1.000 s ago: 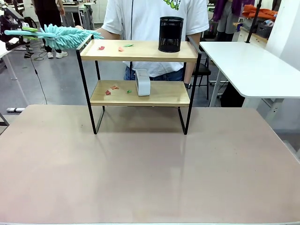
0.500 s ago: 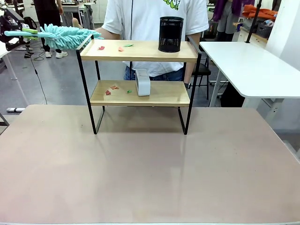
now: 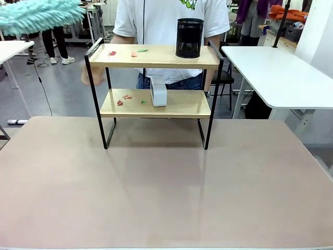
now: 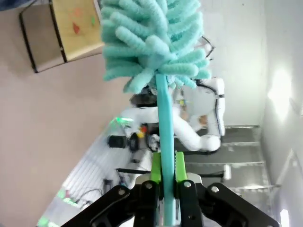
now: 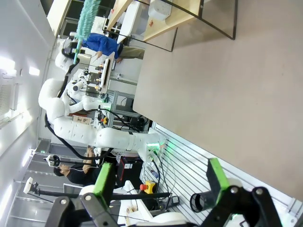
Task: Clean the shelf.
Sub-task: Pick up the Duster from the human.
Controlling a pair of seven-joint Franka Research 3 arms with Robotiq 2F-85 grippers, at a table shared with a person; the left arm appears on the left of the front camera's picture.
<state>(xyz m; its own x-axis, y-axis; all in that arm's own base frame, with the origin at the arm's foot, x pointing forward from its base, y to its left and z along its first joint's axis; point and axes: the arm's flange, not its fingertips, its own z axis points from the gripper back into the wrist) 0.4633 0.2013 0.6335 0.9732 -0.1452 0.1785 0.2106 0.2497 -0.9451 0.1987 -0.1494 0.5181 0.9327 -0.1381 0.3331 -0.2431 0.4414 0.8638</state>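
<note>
The shelf [image 3: 161, 56] stands at the far side of the counter [image 3: 166, 192], squarely ahead of me, with both boards level. I judge it light and stiff: a thin black frame, two wooden boards and nothing pinning it down, so a hard push would likely slide or rock it. If I had to steady or move it, I would take it by the side handles at the top ends.

A few paper scraps [image 3: 112, 53] lie on the top board toward my left, and a black mesh cup [image 3: 189, 38] stands toward my right. The lower board carries more scraps and a white box [image 3: 158, 91]. The scraps should fly at the lightest touch, and the cup looks light enough to topple if brushed.

The duster [image 3: 39, 14] is up high, left of the shelf and clear of it. Its teal head is soft and fluffy, so I expect it to give against the boards rather than scrape. Its handle is a thin, smooth rod that might twist under side load.

The left gripper [image 4: 167, 171] has its jaws pinched on that handle, well below the head. The right gripper [image 5: 160, 176] hangs well away from the shelf, jaws spread wide and holding nothing. A person [image 3: 171, 21] stands behind the shelf, one hand [image 3: 89, 75] blurred beside its left post.
</note>
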